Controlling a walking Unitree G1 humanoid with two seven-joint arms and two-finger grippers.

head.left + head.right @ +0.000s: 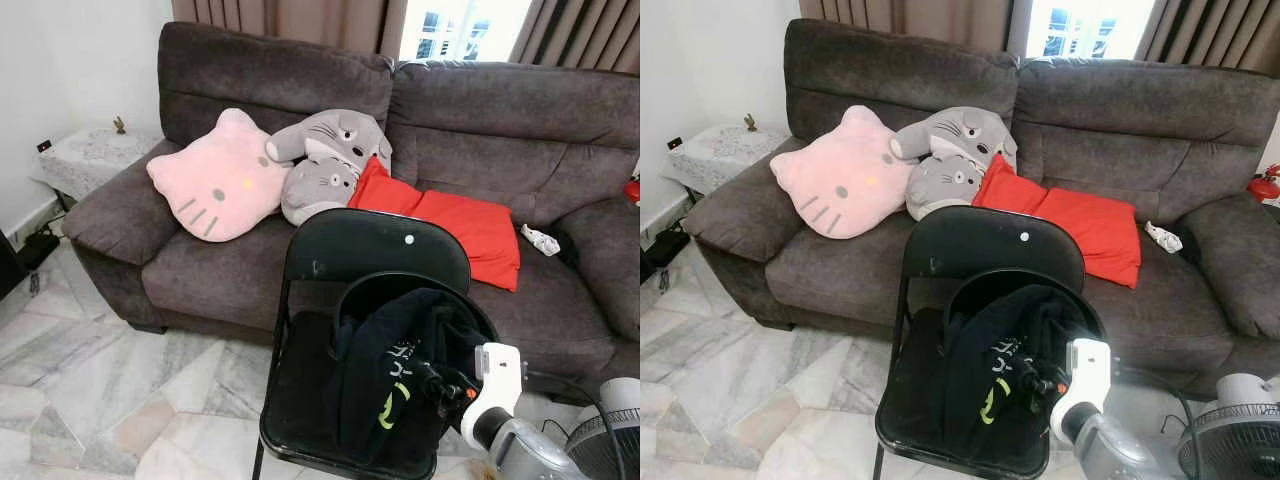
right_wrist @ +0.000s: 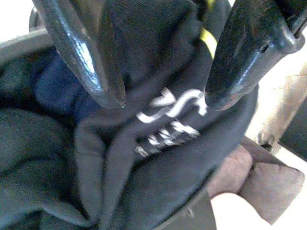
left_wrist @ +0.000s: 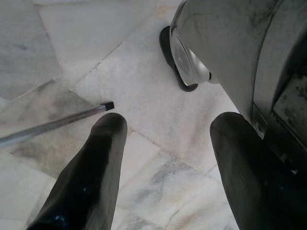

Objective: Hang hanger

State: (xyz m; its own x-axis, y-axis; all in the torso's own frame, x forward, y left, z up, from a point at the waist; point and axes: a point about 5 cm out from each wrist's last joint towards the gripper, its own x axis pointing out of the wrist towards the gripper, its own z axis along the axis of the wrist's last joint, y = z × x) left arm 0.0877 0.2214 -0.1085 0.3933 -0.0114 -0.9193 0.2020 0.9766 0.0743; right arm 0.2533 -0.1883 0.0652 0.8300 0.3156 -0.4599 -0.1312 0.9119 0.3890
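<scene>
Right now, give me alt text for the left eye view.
The right hand reaches into a dark garment draped over a black tub on a black folding chair, which has its back to a grey sofa holding a pink cat cushion, grey plush and red cushion.

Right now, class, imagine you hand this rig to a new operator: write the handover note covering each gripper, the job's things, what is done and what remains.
Right gripper: open, fingers spread over the dark garment, tips against the cloth, nothing clamped.
Left gripper: open, idle, hanging over the marble floor.
Job's things: the garment is heaped in and over a black tub on the seat of the black folding chair, which stands in front of the grey sofa. I cannot make out a hanger in the heap.
Done: the right arm has reached the garment.
Left: find and grip the hanger, lift it and hang it.
</scene>
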